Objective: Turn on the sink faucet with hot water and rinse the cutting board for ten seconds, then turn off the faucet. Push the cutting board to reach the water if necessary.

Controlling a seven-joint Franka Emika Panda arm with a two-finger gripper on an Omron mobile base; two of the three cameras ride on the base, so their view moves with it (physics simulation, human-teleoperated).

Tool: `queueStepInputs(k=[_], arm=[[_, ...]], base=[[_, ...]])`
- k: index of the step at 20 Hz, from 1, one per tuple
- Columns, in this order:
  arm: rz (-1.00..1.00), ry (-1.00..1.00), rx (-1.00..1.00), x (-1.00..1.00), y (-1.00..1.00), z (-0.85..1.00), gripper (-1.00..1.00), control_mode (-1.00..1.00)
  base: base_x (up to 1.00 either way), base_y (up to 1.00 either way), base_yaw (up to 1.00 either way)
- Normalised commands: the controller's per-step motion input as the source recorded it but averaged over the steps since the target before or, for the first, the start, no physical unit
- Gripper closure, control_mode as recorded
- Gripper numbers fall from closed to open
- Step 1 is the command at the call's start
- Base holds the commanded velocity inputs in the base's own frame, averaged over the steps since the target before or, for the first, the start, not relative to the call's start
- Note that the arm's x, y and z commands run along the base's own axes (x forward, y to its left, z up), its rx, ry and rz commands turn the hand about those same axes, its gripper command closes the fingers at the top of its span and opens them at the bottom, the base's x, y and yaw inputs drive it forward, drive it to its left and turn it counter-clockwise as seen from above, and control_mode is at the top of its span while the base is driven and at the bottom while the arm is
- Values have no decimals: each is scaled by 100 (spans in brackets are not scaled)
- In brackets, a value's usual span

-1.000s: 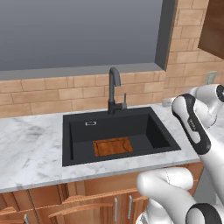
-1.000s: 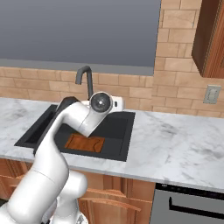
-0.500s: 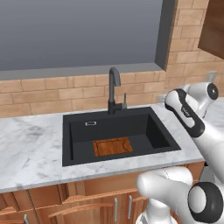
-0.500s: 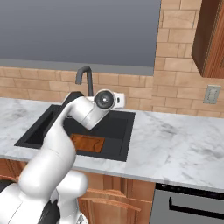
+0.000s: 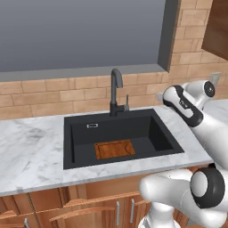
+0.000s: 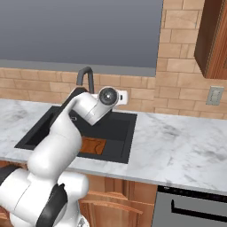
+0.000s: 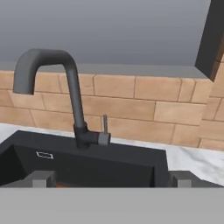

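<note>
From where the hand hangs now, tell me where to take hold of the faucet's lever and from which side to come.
Take the thin upright grey stick of the lever, above its stubby hub on the right of the faucet base. Come in level from the front, over the sink rim, the open gripper astride the stick. It stands clear of the spout column, so the fingers should fit either side.

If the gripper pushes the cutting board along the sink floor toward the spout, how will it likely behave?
The cutting board looks like a flat, rigid wooden slab, so it should slide whole rather than bend or tip. Lying flat on the sink floor, it will not roll. No water runs from the faucet, so the basin probably grips somewhat.
</note>
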Motion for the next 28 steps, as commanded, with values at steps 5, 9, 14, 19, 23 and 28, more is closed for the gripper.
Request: queueStepInputs(k=[5, 9, 14, 19, 23, 28], arm=[[0, 0, 0, 24, 0, -1, -100, -100], [0, 0, 0, 16, 0, -7, -100, -100], [0, 0, 0, 9, 0, -8, -100, -100], [0, 0, 0, 5, 0, -9, -100, -100], [0, 0, 0, 4, 0, -9, -100, -100], [0, 0, 0, 5, 0, -7, -100, -100]], base=[[0, 0, 0], [0, 0, 0], [0, 0, 0], [0, 0, 0], [0, 0, 0], [0, 0, 0]])
